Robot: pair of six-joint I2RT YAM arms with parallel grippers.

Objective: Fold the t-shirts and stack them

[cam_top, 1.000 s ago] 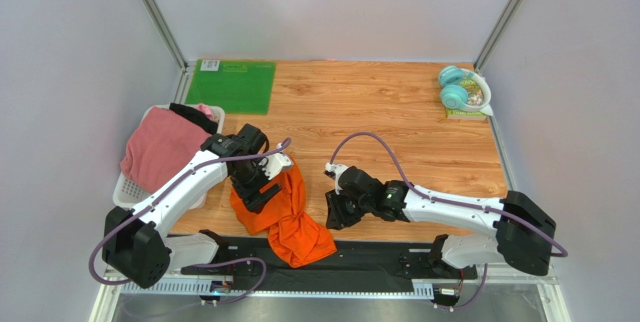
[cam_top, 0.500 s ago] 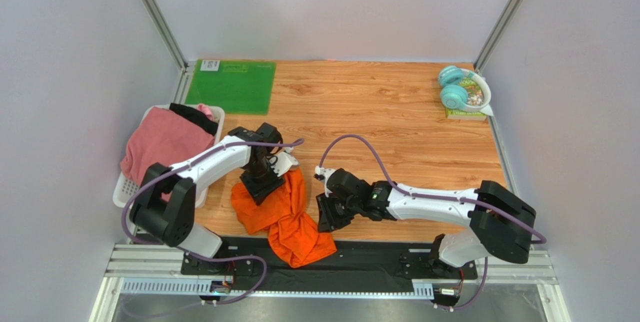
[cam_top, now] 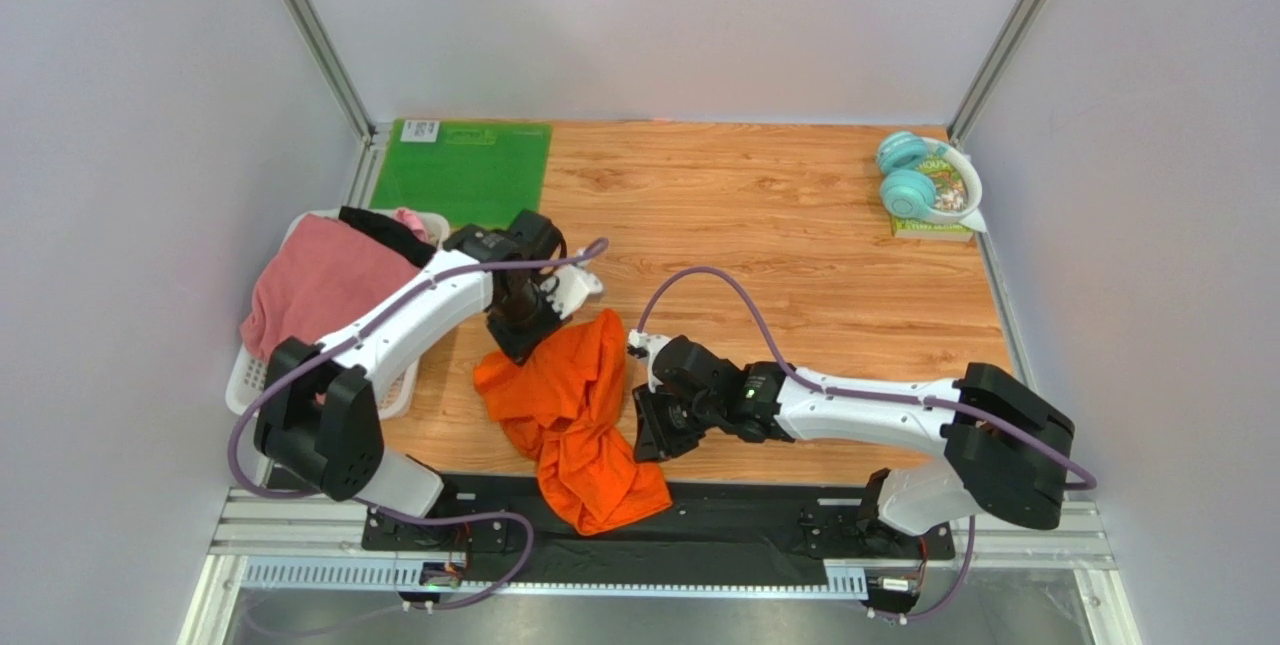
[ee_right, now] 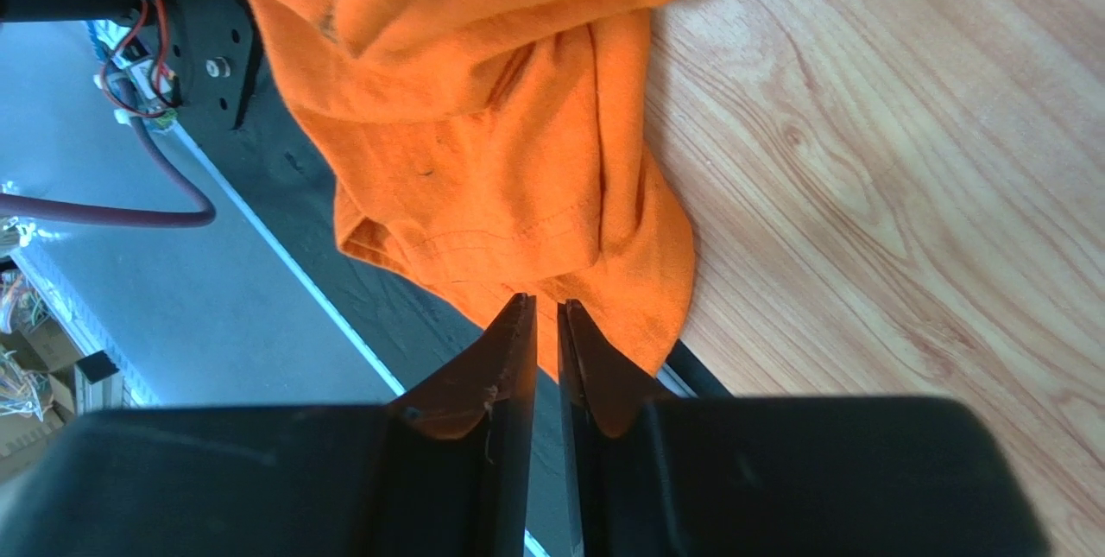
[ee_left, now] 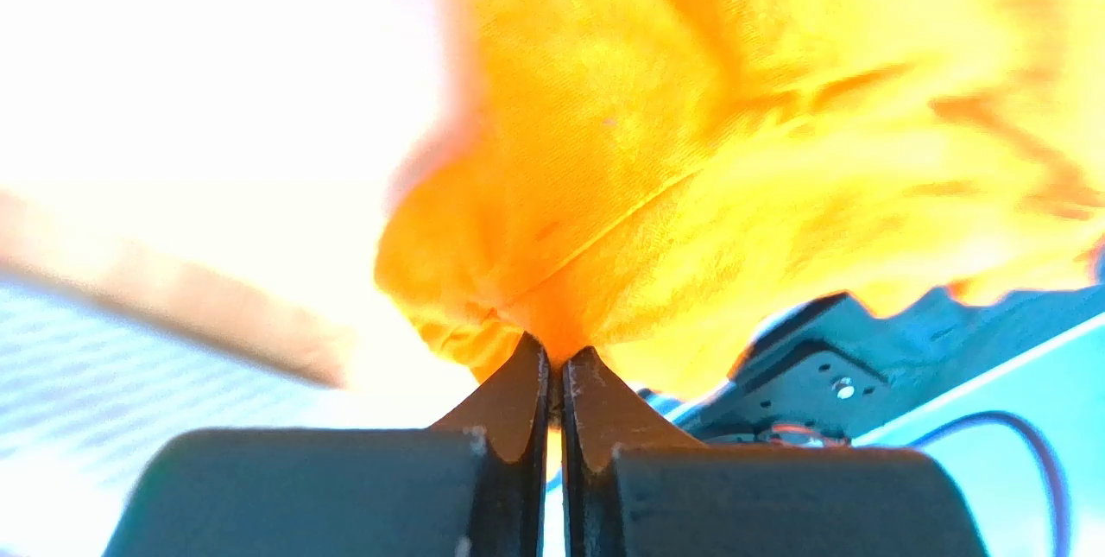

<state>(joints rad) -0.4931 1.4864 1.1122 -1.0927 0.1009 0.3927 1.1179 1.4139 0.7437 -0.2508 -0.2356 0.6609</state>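
T-shirt (ee_left: pixel 726 169), orange, pinched by left hand (ee_left: pixel 554 356), backdrop (ee_left: pixel 195 91) overexposed

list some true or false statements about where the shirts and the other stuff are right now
1. The left gripper is pinching the orange t-shirt. True.
2. The orange t-shirt lies folded flat on the green mat. False: it is crumpled near the near edge of the table, apart from the mat.
3. The pink t-shirt sits in the white basket at the left of the table. True.
4. The teal headphones are right beside the basket. False: they are at the far right corner of the table.
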